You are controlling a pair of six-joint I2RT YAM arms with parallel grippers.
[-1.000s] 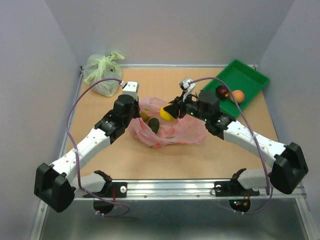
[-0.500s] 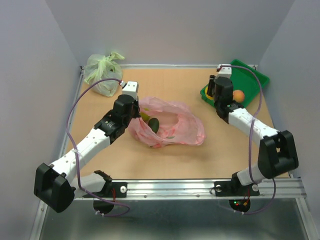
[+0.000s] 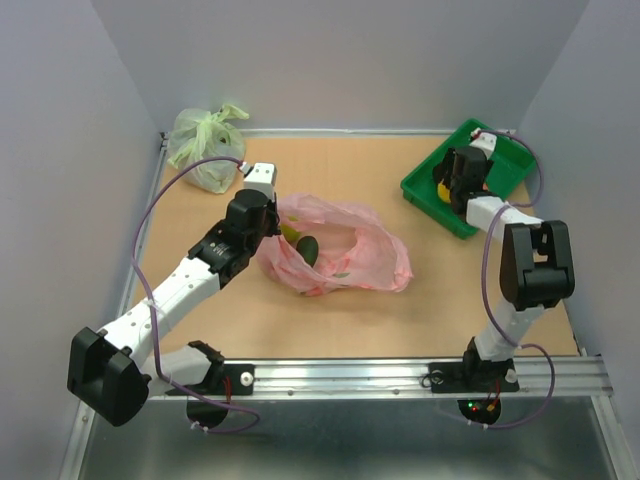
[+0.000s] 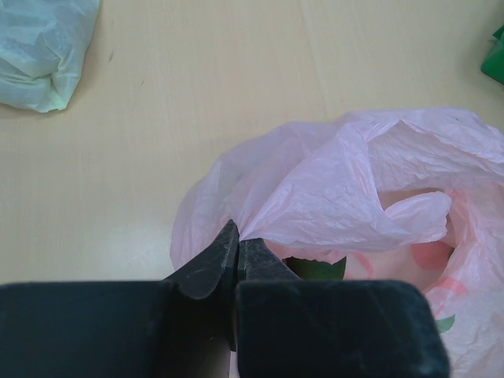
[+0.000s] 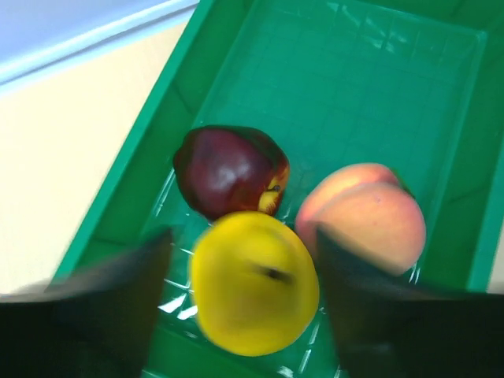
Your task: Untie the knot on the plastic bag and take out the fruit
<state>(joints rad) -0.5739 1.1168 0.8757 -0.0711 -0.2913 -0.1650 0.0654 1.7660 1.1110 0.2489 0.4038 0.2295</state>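
The pink plastic bag (image 3: pixel 350 255) lies in the middle of the table with its mouth gaping; no knot shows. My left gripper (image 3: pixel 267 222) (image 4: pixel 236 236) is shut on the bag's left rim. Inside the bag I see a dark green fruit (image 3: pixel 308 250) (image 4: pixel 315 268) and a yellowish one (image 3: pixel 290 232). My right gripper (image 3: pixel 447 183) (image 5: pixel 242 236) hangs open over the green tray (image 3: pixel 505 160). A blurred yellow fruit (image 5: pixel 253 283) sits between its fingers, with a gap on the left side. A dark purple fruit (image 5: pixel 228 169) and an orange-peach fruit (image 5: pixel 366 213) lie in the tray (image 5: pixel 354 94).
A tied pale green bag (image 3: pixel 205 145) (image 4: pixel 39 47) stands at the back left corner. The green tray sits at the back right, near the right wall. Grey walls close in the table on three sides.
My right arm carried the yellow fruit from over the pink bag to the green tray, and its jaws have widened off it. The left gripper has kept its hold.
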